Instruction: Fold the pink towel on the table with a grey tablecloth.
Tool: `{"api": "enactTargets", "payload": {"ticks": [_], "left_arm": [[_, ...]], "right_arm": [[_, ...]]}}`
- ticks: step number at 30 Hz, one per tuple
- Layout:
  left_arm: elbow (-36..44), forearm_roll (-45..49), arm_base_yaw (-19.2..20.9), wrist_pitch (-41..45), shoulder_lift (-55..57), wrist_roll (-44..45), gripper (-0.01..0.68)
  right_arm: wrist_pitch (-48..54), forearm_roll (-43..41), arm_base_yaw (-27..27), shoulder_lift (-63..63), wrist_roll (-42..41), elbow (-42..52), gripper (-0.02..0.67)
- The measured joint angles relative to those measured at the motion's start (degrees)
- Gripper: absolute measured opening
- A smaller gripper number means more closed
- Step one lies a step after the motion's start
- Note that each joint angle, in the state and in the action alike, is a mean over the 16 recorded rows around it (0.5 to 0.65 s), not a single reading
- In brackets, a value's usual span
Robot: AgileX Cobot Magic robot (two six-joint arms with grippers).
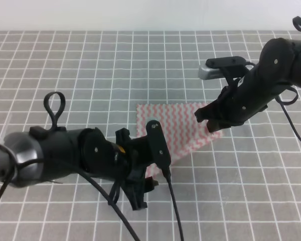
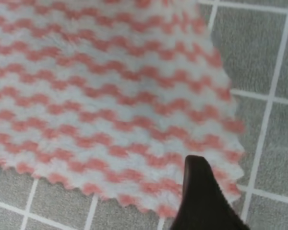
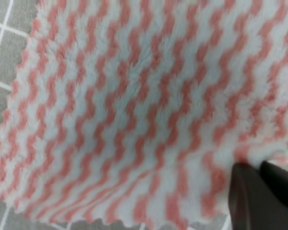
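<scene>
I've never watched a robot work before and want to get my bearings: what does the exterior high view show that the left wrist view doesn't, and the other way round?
Only the exterior high view shows both arms, the left end effector at the towel's near corner, the right end effector at its right side, and the wide table with a grey tablecloth. Only the left wrist view shows the towel's zigzag-cut edge up close, with one dark fingertip over it. Both show the pink towel lying on the white-lined grey cloth.
</scene>
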Motion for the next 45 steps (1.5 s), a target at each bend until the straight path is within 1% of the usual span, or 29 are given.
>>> {"api": "enactTargets", "payload": {"ticks": [14,18,25,32,36,41,45], "left_arm": [[-0.3,1.6,0.0,-3.3,2.7,-0.1,0.372],[-0.3,1.6,0.0,-4.7,3.3,-0.1,0.356],[-0.3,1.6,0.0,-6.7,3.6,-0.1,0.269],[-0.2,1.5,0.0,-8.1,3.5,-0.2,0.119],[-0.4,1.0,0.0,-9.4,3.6,-0.2,0.058],[-1.6,-0.5,0.3,-10.9,3.7,-0.2,0.009],[-3.7,-1.8,1.1,-10.7,4.2,-0.2,0.0]], "right_arm": [[-1.8,0.2,0.0,0.0,0.0,0.0,-0.016],[-1.9,0.3,0.0,-0.2,0.0,0.0,-0.016],[-2.1,0.4,0.0,-0.2,0.0,0.0,-0.016],[-2.4,0.4,0.0,-0.1,0.0,0.0,-0.016],[-2.6,0.4,-0.1,0.1,0.0,0.0,-0.016],[-2.8,0.3,-0.5,0.1,0.0,0.0,-0.016],[-3.1,0.3,-1.0,0.1,0.0,0.0,-0.016]]}}
